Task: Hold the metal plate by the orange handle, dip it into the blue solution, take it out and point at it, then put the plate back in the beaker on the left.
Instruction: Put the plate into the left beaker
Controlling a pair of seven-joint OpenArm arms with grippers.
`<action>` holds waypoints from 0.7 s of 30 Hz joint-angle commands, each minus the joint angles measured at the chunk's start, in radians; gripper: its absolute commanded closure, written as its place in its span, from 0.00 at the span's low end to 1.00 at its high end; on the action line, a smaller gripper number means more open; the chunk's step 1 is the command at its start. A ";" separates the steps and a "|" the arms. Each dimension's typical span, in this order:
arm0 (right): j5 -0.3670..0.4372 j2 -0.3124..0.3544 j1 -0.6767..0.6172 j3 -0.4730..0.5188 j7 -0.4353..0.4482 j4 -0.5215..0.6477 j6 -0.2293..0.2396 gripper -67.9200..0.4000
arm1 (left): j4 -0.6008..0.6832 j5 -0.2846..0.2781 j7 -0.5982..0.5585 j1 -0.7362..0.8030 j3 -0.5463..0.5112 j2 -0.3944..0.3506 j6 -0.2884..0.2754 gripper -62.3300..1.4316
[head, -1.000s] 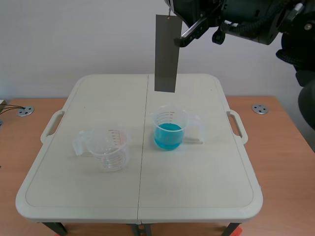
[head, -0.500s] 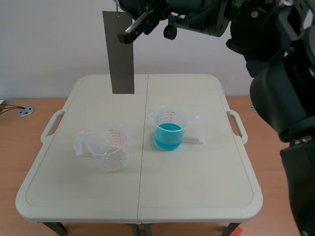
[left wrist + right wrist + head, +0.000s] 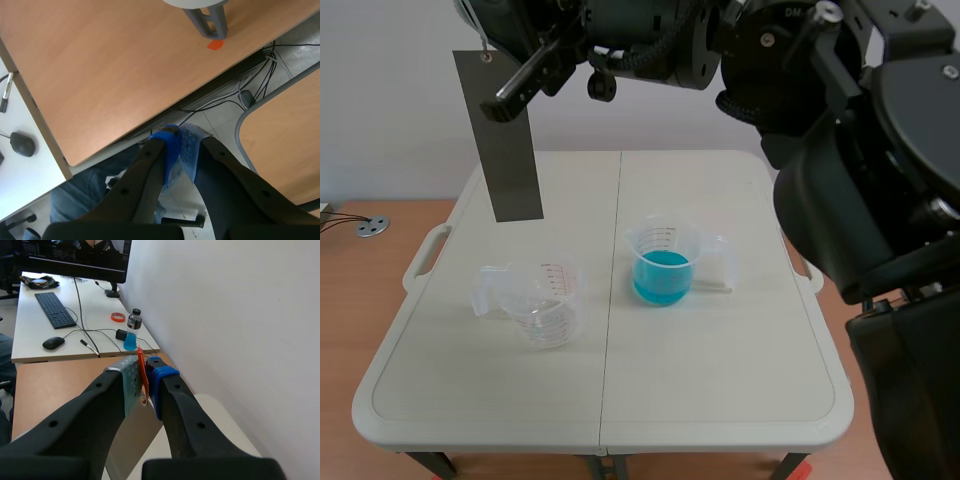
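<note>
Two beakers stand on the white folding tabletop (image 3: 720, 380): a clear plastic measuring beaker with blue solution (image 3: 664, 262) right of the middle seam, and an empty clear plastic beaker (image 3: 546, 302) to its left, well apart from it. The right arm reaches across the top of the scene, its right claw (image 3: 144, 382) closed on the thin orange handle (image 3: 140, 360), and the long grey metal plate (image 3: 503, 140) hangs from it, slightly tilted, high above and behind the empty beaker. With the plate off to this side, the work looks near its last step, setting the plate back in the left beaker; whether it is wet from the dip cannot be told. The plate's lower edge clears the beaker rim with open air below it, and the mouth leaves fair room beside the plate's width, though it likely needs centring before lowering. The left claw (image 3: 176, 150) hangs off the tabletop, pads together, holding nothing.
</note>
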 commanded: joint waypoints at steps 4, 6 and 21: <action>0.010 -0.011 0.016 -0.025 0.011 0.019 0.006 0.97 | 0.003 -0.005 0.021 -0.011 -0.013 0.002 0.005 0.93; 0.010 -0.011 0.011 -0.029 0.010 0.018 0.006 0.97 | 0.003 0.002 0.021 -0.011 -0.013 0.002 0.005 0.93; 0.030 -0.011 0.009 -0.029 0.015 -0.090 0.006 0.97 | 0.003 0.002 0.024 -0.011 -0.013 0.002 0.004 0.93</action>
